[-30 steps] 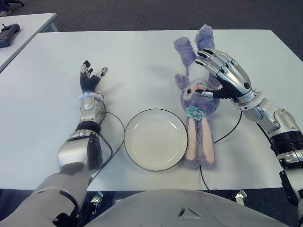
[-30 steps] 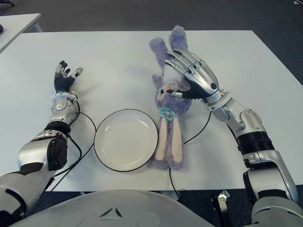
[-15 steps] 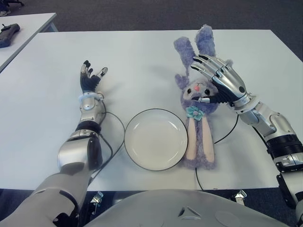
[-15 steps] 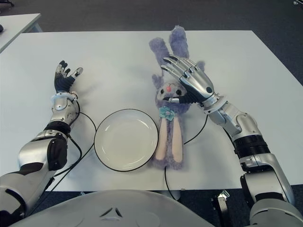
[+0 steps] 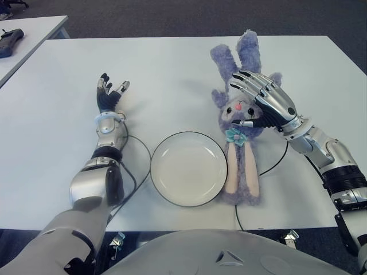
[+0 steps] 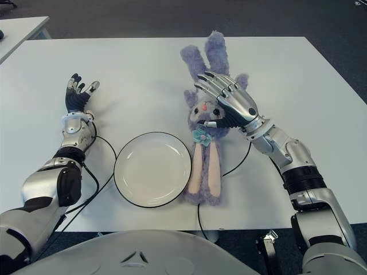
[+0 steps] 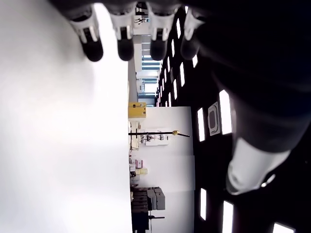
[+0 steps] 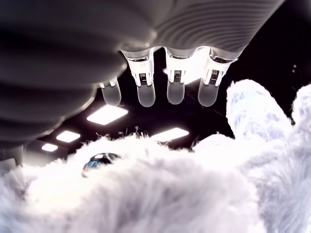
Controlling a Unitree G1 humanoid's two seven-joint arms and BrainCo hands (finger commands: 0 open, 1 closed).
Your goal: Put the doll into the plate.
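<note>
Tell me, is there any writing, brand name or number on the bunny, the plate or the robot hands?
None can be read.
Doll: no tag or lettering shows.
Plate: plain white with a dark rim.
Right robot hand, over the doll's head, and left robot hand: no legible markings.

White table on dark carpet floor. Second white table off its far left corner, dark device on top. Black cable trails toward near edge.

The right hand hides part of the doll's head.
</note>
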